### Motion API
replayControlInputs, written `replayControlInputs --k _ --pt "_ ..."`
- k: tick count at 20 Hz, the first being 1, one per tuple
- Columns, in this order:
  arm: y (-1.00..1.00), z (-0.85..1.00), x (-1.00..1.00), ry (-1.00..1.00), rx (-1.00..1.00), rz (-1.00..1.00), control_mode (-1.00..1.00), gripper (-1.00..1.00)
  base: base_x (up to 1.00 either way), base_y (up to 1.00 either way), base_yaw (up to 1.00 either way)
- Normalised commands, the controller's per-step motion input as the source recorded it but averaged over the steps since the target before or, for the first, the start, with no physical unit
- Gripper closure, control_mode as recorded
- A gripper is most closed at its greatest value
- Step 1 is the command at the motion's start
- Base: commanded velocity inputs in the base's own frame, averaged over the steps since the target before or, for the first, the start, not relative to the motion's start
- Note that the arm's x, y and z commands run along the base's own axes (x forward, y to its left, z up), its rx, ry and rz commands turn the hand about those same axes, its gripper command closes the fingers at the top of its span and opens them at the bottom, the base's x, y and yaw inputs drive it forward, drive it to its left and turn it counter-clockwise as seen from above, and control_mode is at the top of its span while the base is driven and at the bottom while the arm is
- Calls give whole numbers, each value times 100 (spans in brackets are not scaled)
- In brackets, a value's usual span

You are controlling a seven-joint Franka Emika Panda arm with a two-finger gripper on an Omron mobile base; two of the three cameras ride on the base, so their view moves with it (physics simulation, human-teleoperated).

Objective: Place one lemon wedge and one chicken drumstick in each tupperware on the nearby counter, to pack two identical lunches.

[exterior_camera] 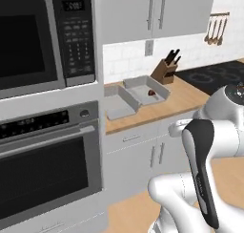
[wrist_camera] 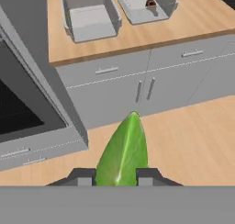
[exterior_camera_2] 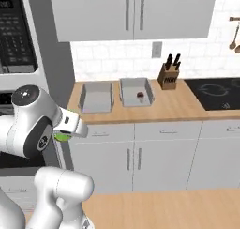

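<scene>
My gripper is shut on a green lemon wedge, which stands up between the finger tips. A bit of that green wedge also shows under the hand, left of the counter and below its top. Two light-grey tupperware boxes sit side by side on the counter, well ahead of the gripper. The left tupperware holds nothing. In the right tupperware lies a small dark reddish piece, seemingly a chicken drumstick.
A knife block stands behind the right box, with a black cooktop beyond it. A wall oven and a microwave fill the tall unit left of the counter. Wooden floor lies before the cabinets.
</scene>
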Motion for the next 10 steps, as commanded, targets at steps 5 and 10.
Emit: replayControlInputs --k 5,10 --pt "0 0 0 0 0 0 100 100 100 -90 23" --pt "0 0 0 0 0 0 100 100 100 -53 28"
